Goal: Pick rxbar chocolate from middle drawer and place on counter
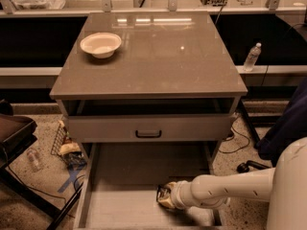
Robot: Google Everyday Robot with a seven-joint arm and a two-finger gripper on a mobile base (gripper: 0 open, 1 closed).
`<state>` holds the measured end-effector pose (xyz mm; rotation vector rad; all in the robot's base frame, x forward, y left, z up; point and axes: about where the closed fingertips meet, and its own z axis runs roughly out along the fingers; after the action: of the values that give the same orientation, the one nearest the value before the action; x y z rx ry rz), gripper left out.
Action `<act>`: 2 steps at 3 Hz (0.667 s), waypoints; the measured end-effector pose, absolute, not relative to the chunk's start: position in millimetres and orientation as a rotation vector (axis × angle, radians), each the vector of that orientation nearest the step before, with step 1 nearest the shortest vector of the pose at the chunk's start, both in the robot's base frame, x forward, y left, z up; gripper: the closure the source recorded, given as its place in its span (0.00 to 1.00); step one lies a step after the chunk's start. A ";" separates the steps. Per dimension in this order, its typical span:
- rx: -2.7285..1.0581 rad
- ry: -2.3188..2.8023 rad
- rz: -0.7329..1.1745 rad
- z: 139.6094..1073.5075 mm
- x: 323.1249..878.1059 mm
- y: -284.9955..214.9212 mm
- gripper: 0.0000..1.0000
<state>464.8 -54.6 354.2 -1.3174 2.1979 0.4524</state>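
Note:
The middle drawer [124,176] is pulled out at the bottom of the cabinet, with its light-grey floor showing. My white arm reaches in from the right. My gripper [165,197] sits low over the drawer floor, near its front and right of the middle. The rxbar chocolate does not show as a separate thing; it may be hidden under the gripper. The glossy grey-brown counter [158,61] is the cabinet's top, above and behind the gripper.
A white bowl [100,44] stands on the counter's back left. A closed drawer front with a black handle [148,133] overhangs the open drawer. A water bottle [252,56] stands at the right. A snack bag [69,150] and clutter lie on the floor at the left.

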 end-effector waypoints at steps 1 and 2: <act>-1.340 2.165 0.473 381.1 467.9 -54.9 1.00; -1.377 2.092 0.504 483.4 478.0 -67.9 1.00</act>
<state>478.0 -67.9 483.4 -1.3768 2.0916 0.5039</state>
